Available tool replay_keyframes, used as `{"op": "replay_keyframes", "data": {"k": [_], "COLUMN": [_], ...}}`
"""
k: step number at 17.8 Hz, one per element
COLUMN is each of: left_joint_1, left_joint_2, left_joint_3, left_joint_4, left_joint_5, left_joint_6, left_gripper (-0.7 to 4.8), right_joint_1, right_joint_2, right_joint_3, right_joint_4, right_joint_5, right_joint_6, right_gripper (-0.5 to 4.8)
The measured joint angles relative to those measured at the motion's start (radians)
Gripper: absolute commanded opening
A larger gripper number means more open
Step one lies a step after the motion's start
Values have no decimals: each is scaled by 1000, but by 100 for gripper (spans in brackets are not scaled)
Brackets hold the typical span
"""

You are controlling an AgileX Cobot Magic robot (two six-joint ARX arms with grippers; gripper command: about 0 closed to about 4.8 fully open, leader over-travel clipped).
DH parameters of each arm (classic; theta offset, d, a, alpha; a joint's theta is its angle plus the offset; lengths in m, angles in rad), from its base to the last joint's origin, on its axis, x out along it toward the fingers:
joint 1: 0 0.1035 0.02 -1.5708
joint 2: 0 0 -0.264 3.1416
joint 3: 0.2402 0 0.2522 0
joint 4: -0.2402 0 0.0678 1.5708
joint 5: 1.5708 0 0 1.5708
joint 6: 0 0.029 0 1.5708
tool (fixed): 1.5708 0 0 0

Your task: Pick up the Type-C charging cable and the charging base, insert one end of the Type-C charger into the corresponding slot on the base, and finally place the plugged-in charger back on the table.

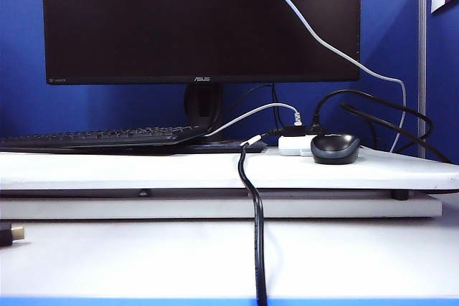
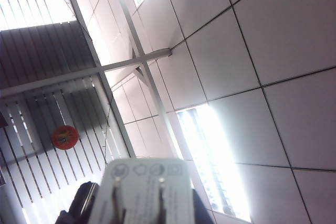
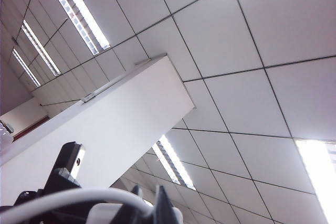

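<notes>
Type-C charging cable (image 3: pixel 63 198): light, limp, glossy, apt to slip; best pinched just behind the stiff plug. Clamped in right gripper (image 3: pixel 126 211), apparently up off the table (image 1: pixel 143 170). Charging base (image 2: pixel 142 187): light, rigid, smooth-sided; gripped across its sides by left gripper (image 2: pixel 139 211), prongs facing camera.

The near strip of the wide white table (image 1: pixel 107 170) lies open, crossed only by a thick black cable (image 1: pixel 256 227); behind, passage is blocked by a dark rounded mouse (image 1: pixel 335 148), black keyboard (image 1: pixel 100 137) and large black monitor (image 1: pixel 201 23).
</notes>
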Motion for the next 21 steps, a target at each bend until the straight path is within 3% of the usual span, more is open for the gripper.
{"op": "replay_keyframes", "data": {"k": [4, 8, 12, 15, 16, 19, 21], "left_joint_1": [0, 0, 0, 0, 0, 0, -6], "left_joint_2": [-8, -10, -14, -17, -21, -22, -23], "left_joint_3": [0, 0, 0, 0, 0, 0, 0], "left_joint_4": [-6, -9, -10, -6, 3, 9, 37], "left_joint_5": [18, 22, 28, 61, 84, 83, 85], "left_joint_6": [0, 0, 0, 0, -1, -1, -2], "left_gripper": [-6, -6, -6, -6, -6, -6, -6], "right_joint_1": [0, 0, 0, -1, -8, -6, -6], "right_joint_2": [-1, -2, -2, -1, -9, -11, -27], "right_joint_3": [0, 1, 1, 0, 5, 5, 0], "right_joint_4": [7, 8, 22, 24, 33, 31, 8], "right_joint_5": [-5, -29, -35, -17, 22, 13, -9], "right_joint_6": [68, 4, 48, 72, 84, 122, 300], "right_gripper": [-2, -2, 6, 350, 351, 350, 350]}}
